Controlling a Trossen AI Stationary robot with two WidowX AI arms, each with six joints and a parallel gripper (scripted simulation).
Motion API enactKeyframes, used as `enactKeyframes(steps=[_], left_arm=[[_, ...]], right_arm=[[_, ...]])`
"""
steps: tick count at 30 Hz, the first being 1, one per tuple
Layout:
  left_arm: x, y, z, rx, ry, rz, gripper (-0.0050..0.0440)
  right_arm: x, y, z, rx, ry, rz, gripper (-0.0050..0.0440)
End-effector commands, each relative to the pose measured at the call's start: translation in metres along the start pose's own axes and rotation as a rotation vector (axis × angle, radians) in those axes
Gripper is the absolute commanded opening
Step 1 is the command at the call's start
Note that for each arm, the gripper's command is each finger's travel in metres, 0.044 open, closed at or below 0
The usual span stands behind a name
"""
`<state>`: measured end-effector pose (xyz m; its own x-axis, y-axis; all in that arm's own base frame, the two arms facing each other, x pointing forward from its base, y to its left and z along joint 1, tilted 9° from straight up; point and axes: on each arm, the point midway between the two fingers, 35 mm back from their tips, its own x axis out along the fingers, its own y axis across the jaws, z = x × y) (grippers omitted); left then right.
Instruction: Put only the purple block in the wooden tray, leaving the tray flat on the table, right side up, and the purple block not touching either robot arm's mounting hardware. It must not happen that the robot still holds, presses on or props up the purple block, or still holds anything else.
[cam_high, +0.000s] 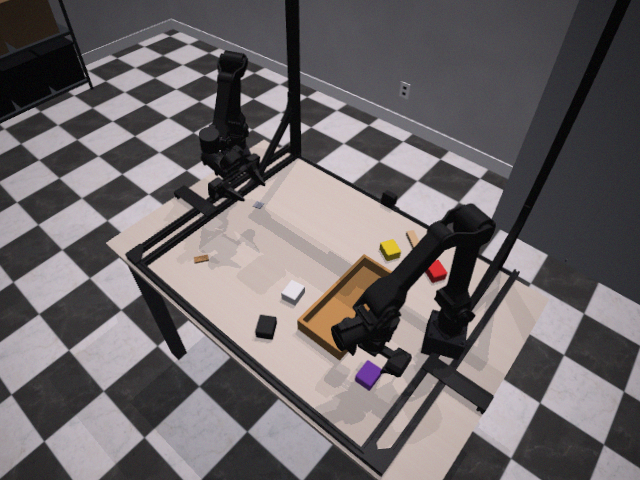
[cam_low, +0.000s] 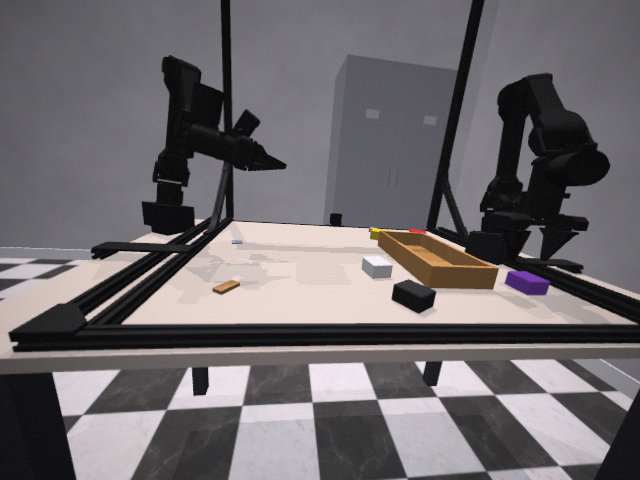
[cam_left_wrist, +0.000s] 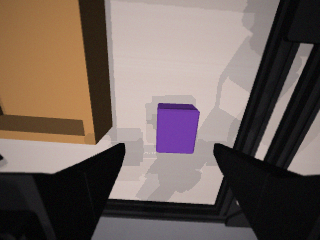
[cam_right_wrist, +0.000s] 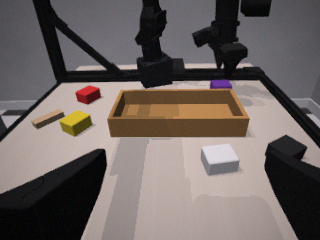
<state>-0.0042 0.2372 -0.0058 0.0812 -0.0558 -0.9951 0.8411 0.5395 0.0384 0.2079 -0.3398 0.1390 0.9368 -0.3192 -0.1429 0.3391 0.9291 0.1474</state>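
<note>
The purple block (cam_high: 368, 374) lies flat on the table near the front edge, just off a long side of the wooden tray (cam_high: 343, 304). It also shows in the left wrist view (cam_left_wrist: 177, 128), directly below and between the fingers. My left gripper (cam_high: 385, 361) hangs above the block, open and empty, with its fingertips spread wider than the block. The tray sits flat, right side up and empty (cam_right_wrist: 178, 112). My right gripper (cam_high: 249, 188) (cam_low: 281, 165) is open and empty at the far end of the table, raised and pointing toward the tray.
A white block (cam_high: 293, 291) and a black block (cam_high: 265, 326) lie beside the tray. A yellow block (cam_high: 390, 249), a red block (cam_high: 436, 270) and a tan strip (cam_high: 412, 238) lie beyond it. Another tan strip (cam_high: 201, 258) lies far left. The left arm's base (cam_high: 444, 330) and black frame rails stand close to the purple block.
</note>
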Motion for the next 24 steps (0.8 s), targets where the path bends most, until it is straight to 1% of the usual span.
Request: enactKeyframes(steps=[1,7,24], left_arm=[[0.0017,-0.0057,-0.0039,0.025,-0.034,0.003,0.0400],[0.0034,-0.0110,-0.0046,0.040,-0.055,0.004,0.0400],[0.0035,-0.0113,-0.0046,0.041,-0.056,0.004,0.0400]], right_arm=[[-0.0040,-0.0086,-0.0002,-0.008,-0.009,-0.006,0.0400],[-0.0075,-0.0129,0.0002,-0.011,-0.014,-0.011,0.0400],[-0.0077,-0.0131,0.0002,-0.012,-0.015,-0.011,0.0400]])
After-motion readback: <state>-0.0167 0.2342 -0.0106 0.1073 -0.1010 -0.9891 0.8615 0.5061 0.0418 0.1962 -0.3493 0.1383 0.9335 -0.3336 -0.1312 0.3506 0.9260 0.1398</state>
